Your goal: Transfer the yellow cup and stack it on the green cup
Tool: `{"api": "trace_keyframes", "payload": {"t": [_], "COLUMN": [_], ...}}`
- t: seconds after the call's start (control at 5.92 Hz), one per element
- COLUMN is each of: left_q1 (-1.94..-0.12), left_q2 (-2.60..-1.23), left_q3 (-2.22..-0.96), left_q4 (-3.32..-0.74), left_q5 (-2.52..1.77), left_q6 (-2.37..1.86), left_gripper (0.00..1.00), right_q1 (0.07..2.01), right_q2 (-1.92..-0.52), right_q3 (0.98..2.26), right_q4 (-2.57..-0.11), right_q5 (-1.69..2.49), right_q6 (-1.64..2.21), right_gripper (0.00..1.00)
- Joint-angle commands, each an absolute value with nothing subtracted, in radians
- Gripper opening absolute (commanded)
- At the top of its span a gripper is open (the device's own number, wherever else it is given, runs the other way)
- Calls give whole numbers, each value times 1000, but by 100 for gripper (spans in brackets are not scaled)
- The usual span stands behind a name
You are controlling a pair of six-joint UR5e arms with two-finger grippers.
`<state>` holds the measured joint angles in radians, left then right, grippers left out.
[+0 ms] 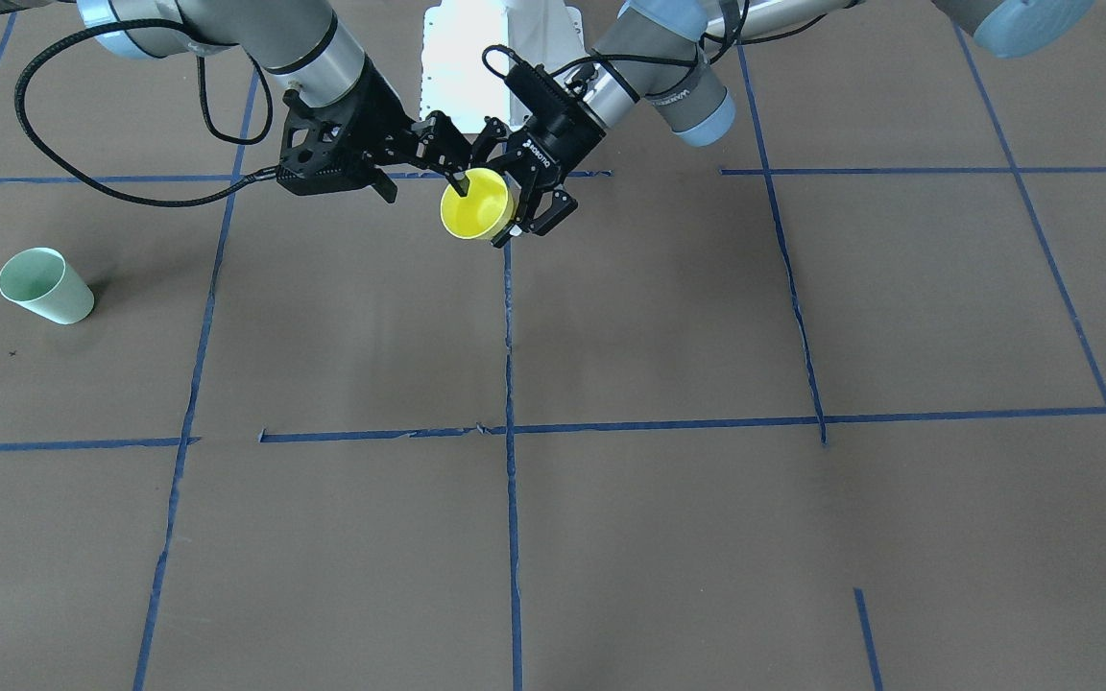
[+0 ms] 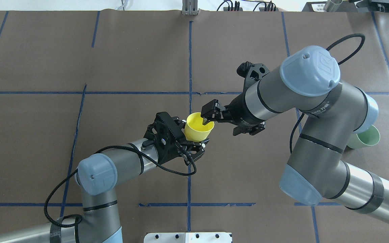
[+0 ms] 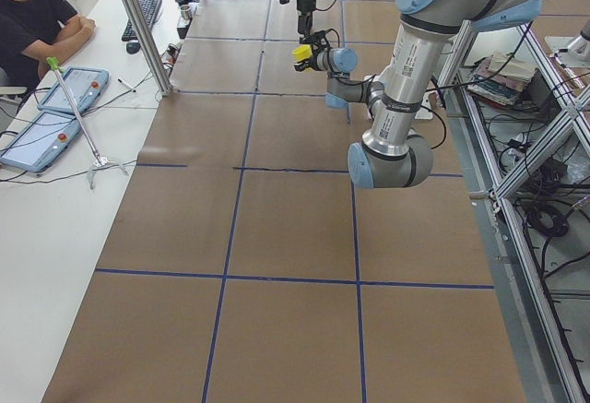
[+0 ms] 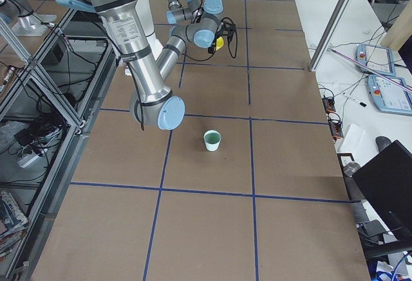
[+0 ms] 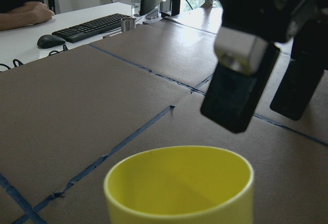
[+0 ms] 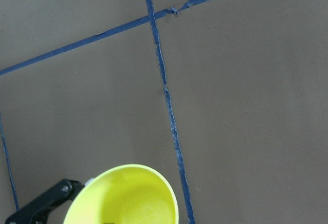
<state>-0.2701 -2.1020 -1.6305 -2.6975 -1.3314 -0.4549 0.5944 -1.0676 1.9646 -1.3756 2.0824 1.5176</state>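
The yellow cup (image 2: 198, 130) hangs tipped in the air over the middle of the table, its rim wide open (image 1: 476, 206). My left gripper (image 2: 190, 137) is shut on the cup's lower body from the side. My right gripper (image 2: 209, 111) is open at the rim, with both fingers outside the cup; in the left wrist view its fingers (image 5: 236, 90) stand apart above the yellow cup (image 5: 179, 188). The green cup (image 1: 44, 286) stands upright on the table far off on my right, partly hidden by my right arm in the overhead view (image 2: 370, 136).
The table is covered in brown paper with a blue tape grid (image 1: 510, 422). My right arm's elbow (image 2: 311, 72) hangs high over the right half. A person (image 3: 32, 16) sits at a desk with tablets and a keyboard beyond the far edge.
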Motion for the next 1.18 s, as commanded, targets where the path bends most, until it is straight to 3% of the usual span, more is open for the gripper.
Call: {"api": "trace_keyframes", "payload": {"t": [0.0, 0.68, 0.84, 1.01], "left_q1": [-201, -192, -192, -192], "left_q2": [-2077, -2088, -2091, -2089], "left_q3": [-1640, -1640, -1640, -1640], "left_q4": [-2758, -2773, -2773, -2773], "left_q5": [-1232, -1221, -1221, -1221], "left_q6": [-453, -453, -454, -454], "left_gripper": [32, 35, 36, 45], "right_q1": [583, 539, 538, 538], "right_q2": [-1072, -1078, -1078, -1078], "right_q3": [1965, 1968, 1970, 1970], "right_q4": [-1374, -1371, -1371, -1370], "right_q5": [2083, 2082, 2082, 2082], "right_q6": [1525, 1525, 1525, 1531], "right_gripper": [100, 99, 85, 37]}}
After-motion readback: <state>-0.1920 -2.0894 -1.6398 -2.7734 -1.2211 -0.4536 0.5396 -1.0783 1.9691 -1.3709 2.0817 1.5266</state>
